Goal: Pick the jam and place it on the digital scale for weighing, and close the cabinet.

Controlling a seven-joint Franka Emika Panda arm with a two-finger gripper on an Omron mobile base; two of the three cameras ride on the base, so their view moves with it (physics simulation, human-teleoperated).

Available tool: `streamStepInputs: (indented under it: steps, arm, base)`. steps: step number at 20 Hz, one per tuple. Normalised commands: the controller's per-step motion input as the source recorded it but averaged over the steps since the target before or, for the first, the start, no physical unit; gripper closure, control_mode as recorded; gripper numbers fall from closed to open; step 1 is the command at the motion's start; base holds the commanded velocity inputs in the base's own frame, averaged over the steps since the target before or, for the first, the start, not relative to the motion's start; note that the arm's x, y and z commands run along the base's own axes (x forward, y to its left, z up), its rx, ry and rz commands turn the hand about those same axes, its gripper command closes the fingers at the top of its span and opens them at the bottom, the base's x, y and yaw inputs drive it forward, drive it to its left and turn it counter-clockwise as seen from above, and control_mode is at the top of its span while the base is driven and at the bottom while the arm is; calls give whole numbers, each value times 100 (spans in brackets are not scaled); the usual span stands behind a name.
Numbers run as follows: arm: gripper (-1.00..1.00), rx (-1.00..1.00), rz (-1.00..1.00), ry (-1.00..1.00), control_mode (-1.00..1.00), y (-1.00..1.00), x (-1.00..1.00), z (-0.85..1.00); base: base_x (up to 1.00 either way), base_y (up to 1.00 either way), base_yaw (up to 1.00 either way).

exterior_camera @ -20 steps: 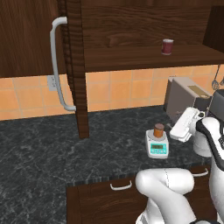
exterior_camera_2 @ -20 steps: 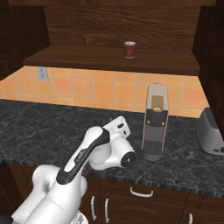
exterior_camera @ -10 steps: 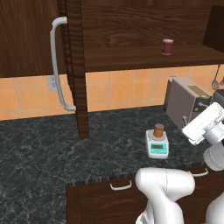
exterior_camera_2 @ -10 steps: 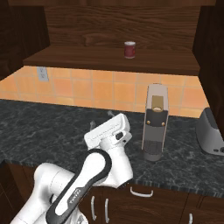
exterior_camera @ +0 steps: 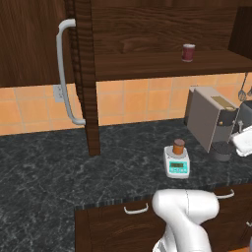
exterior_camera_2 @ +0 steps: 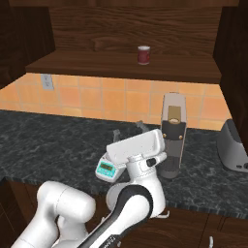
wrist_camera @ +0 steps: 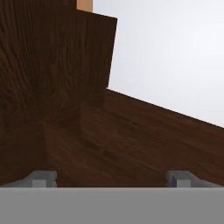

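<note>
Hanging above the counter, the cabinet (exterior_camera: pixel 147 29) stands open, its door (exterior_camera: pixel 29 44) swung to the left with a curved grey handle (exterior_camera: pixel 66 74), and a dark red cup (exterior_camera: pixel 188 52) sits on its shelf. The black stone counter (exterior_camera: pixel 59 172) carries a grey toaster (exterior_camera: pixel 209 118), and near it the digital scale (exterior_camera: pixel 176 162) with the jam (exterior_camera: pixel 178 146) standing upright on top. The gripper (exterior_camera_2: pixel 130 130) is released, its fingers (wrist_camera: pixel 41 177) spread wide with nothing between them, raised well away from the scale, apart from the jar.
</note>
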Motion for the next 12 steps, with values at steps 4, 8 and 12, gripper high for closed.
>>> streamStepInputs:
  steps: [4, 8, 12]
  arm:
    - [-100, 0, 0, -8, -100, -39, -33, 26]
    - [-100, 0, 0, -5, -100, -25, -30, 31]
    - [-100, 1, 0, -6, -100, -69, -59, 24]
  base:
    - [0, 0, 0]
    - [0, 0, 0]
    - [0, 0, 0]
